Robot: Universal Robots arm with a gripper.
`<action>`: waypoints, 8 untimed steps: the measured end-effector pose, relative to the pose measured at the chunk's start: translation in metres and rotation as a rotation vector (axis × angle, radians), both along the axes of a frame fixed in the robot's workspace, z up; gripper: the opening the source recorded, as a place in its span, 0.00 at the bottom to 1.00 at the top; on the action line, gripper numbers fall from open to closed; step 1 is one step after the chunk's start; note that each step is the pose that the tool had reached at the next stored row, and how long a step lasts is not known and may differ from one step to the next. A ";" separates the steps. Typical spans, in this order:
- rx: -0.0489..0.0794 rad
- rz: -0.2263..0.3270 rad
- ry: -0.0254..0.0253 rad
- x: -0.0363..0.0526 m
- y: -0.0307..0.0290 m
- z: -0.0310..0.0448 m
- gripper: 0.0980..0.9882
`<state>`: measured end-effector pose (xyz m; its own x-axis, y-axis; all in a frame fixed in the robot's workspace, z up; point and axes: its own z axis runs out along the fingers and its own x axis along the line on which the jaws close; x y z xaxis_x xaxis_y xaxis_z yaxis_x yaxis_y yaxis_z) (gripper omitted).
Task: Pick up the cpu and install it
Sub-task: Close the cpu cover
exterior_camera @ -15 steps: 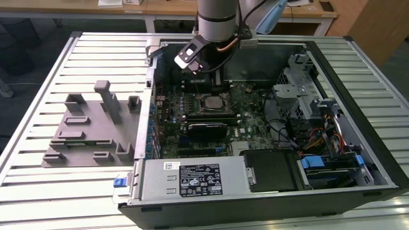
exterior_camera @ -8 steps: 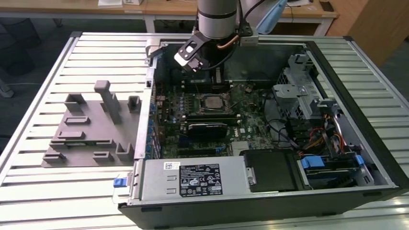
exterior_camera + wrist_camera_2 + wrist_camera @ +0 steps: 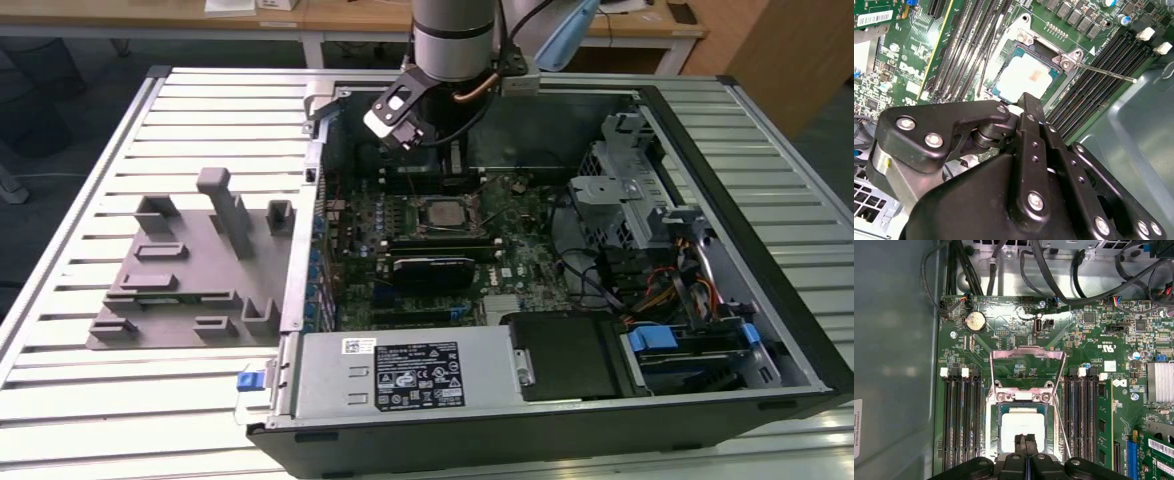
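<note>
Silvery cpu [image 3: 1021, 426] sat in socket [image 3: 1022, 396], mid motherboard [image 3: 1094, 340]. My gripper [image 3: 1025, 440] hung just above it, fingers together, in both wrist views. Exterior view had grey fixture [image 3: 187, 270] on bench [image 3: 80, 200] & a printed label [image 3: 416, 375], unreadable.

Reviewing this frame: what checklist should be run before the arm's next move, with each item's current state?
1. cpu lies in the socket: ok.
2. Load plate flipped open, off the cpu: ok.
3. Retention lever swung free beside the socket: ok.
4. gripper shut, holding nothing, directly over the cpu: ok.
5. cpu seated flat: cannot tell.
6. gripper clear of the cpu's top: cannot tell.
</note>
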<state>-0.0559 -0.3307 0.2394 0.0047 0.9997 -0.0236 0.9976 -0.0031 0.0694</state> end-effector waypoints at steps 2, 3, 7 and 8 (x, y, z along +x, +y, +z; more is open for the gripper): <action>0.000 0.000 0.0001 0.0000 0.0000 0.0015 0.01; 0.000 0.000 -0.0001 0.0000 0.0000 0.0026 0.01; 0.000 0.000 -0.0001 0.0000 0.0001 0.0073 0.01; 0.000 0.000 -0.0001 0.0000 0.0001 0.0081 0.01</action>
<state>-0.0559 -0.3306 0.2475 0.0047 0.9997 -0.0234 0.9976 -0.0030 0.0695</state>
